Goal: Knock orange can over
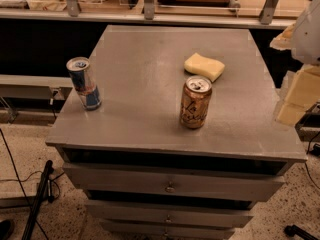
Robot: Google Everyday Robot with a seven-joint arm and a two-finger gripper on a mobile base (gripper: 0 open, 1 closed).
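The orange can [195, 102] stands upright on the grey drawer cabinet's top [150, 74], right of the middle and near the front. It is shiny copper-orange with dark script lettering and a silver pull-tab top. My gripper [294, 100] shows as pale blocky parts at the right edge of the view, below the white arm [306, 31]. It is off the cabinet's right side, well right of the can and apart from it.
A slim blue-and-silver can [84, 83] stands upright near the cabinet's left edge. A yellow sponge [204, 66] lies just behind the orange can. Drawers [170, 186] face front below. A rail and shelves run along the back. Cables and a black pole [37, 199] lie on the floor at left.
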